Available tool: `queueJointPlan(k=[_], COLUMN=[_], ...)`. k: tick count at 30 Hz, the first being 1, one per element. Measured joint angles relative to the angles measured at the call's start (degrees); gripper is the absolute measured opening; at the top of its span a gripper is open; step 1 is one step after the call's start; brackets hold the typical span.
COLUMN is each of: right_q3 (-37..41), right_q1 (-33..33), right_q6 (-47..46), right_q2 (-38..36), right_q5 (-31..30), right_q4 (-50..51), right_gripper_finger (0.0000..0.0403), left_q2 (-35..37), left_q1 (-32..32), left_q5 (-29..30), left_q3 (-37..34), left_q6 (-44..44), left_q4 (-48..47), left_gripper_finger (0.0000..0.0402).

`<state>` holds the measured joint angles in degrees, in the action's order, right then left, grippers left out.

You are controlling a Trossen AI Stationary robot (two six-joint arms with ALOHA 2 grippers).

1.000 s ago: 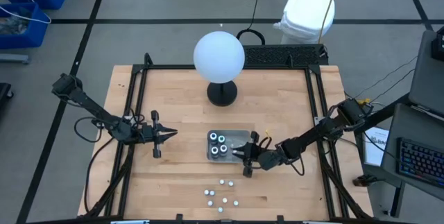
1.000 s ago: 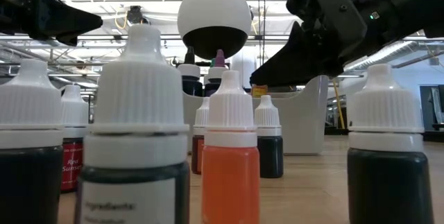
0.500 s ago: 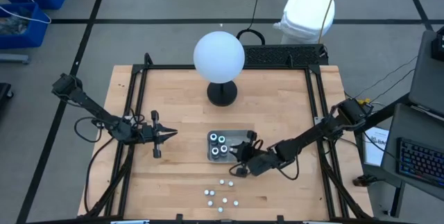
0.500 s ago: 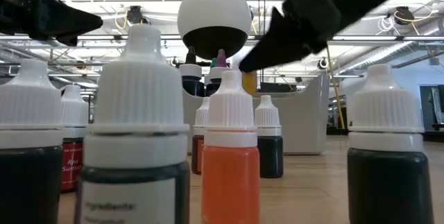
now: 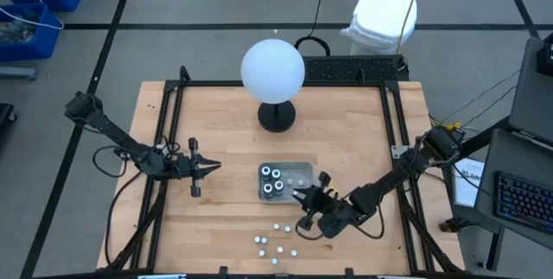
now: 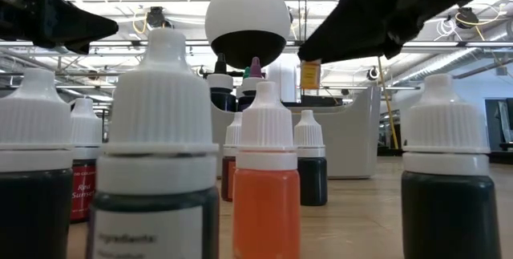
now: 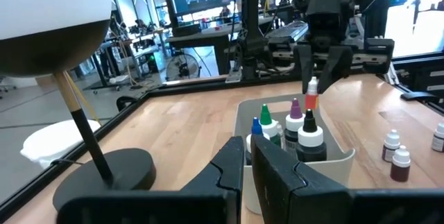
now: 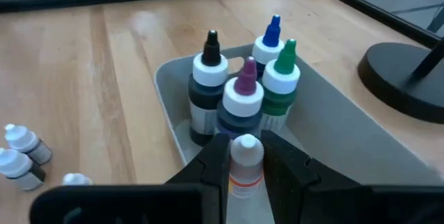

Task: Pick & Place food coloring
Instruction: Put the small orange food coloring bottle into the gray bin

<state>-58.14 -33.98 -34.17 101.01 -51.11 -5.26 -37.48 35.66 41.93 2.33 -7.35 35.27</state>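
A shallow grey tray (image 5: pixel 298 172) at mid-table holds several large food coloring bottles (image 8: pixel 239 89) with black, purple, blue and green tips. Several small white-capped bottles (image 5: pixel 276 241) stand on the wood near the front edge. They fill the foreground of the low view (image 6: pixel 265 171). My right gripper (image 5: pixel 300 196) hangs over the tray's near right corner, shut on one small bottle (image 8: pixel 245 160). My left gripper (image 5: pixel 216 167) waits shut and level at the table's left, pointing at the tray (image 7: pixel 248 144). My right gripper pinches the small bottle between its two fingers, which sit on opposite sides of its body just below the white cap (image 8: pixel 244 177). The fingers come from the table's near right, slanting down. The bottle stands upright, lifted clear above the tray (image 7: pixel 311 96).
A big white globe (image 5: pixel 272 70) on a black base (image 5: pixel 276 117) stands behind the tray. A black frame rail (image 5: pixel 285 83) runs round the tabletop. Bare wood lies left of the tray and right of the small bottles.
My right gripper has risen with the small bottle still held. Its wrist has swung toward the table's near edge and tipped further down, while the fingertips stay by the tray. The left arm has kept still.
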Motion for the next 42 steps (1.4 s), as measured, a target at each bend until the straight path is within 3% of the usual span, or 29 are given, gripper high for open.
queueJointPlan(k=[12, 42], right_q3=[4.3, 4.4], right_q1=[0.7, 1.0], right_q6=[-1.8, 1.0], right_q2=[0.0, 0.0], right_q5=[0.3, 0.4], right_q4=[-0.5, -3.5], right_gripper_finger=[0.0055, 0.0058], left_q2=[0.0, 0.0], left_q1=[0.0, 0.0], left_q5=[0.1, 0.1], left_q3=[0.0, 0.0], left_q6=[-2.8, -2.6], left_q4=[0.1, 0.1], left_gripper_finger=[0.0037, 0.0037])
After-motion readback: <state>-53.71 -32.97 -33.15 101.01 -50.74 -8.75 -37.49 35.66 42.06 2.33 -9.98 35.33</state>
